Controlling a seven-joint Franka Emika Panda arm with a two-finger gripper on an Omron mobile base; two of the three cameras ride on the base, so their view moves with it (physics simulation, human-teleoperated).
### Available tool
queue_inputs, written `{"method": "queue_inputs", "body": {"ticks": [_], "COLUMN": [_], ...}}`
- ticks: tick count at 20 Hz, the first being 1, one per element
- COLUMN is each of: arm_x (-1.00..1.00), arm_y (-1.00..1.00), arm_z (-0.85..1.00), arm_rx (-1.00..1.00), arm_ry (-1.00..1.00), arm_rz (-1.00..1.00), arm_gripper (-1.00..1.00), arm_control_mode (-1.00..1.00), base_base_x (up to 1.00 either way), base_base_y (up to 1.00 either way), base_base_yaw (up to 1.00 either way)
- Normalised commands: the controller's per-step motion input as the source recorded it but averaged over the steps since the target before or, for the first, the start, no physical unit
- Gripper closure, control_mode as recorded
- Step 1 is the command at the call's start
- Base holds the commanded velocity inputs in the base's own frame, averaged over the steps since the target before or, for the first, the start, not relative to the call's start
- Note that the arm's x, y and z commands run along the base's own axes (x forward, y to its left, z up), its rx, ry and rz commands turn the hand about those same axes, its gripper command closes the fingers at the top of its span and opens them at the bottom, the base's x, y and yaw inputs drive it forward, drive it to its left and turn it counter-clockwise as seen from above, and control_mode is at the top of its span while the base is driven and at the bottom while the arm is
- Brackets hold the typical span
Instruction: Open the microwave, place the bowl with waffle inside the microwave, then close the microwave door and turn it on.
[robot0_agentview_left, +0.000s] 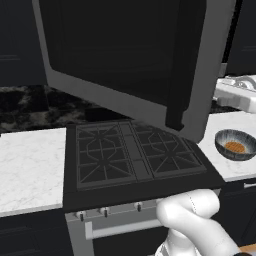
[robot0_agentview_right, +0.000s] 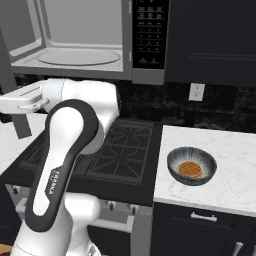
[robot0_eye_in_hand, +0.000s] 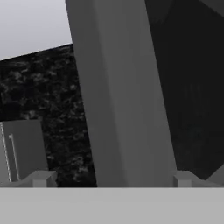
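While the microwave door (robot0_agentview_left: 135, 55) stands swung wide, the gripper (robot0_eye_in_hand: 111, 181) hangs with its jaws spread either side of the door's grey edge, and the bowl (robot0_agentview_right: 191, 166) holding the waffle (robot0_agentview_right: 190, 169) sits on the marble counter (robot0_agentview_right: 230, 175) right of the stove (robot0_agentview_right: 122, 150).

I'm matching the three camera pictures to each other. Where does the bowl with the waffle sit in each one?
Left base view: the bowl is at the right edge, on the white counter right of the stove.
Right base view: lower right of centre, again on the counter right of the stove.
Hand view: not in it.
Shared landmark: the stove's black grates, left of the bowl in both base views.
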Motion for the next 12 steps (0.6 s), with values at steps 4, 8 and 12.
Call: {"method": "queue_inputs", "body": {"ticks": [4,8,12], "arm_x": [-0.06,-0.04,-0.11], "arm_y": [0.61,0.50,0.22], "arm_z": [0.00,0.00,0.00], "arm_rx": [-0.02,-0.02,0.00], "arm_ry": [0.00,-0.01,-0.01], "arm_rz": [0.27,0.22,0.30], "arm_gripper": [-1.00,-1.00,-1.00], "arm_control_mode": [-1.00,-1.00,-1.00], "base_base_x": [0.00,0.00,0.00], "base_base_y": [0.00,0.00,0.00], "base_base_yaw": [0.00,0.00,0.00]}}
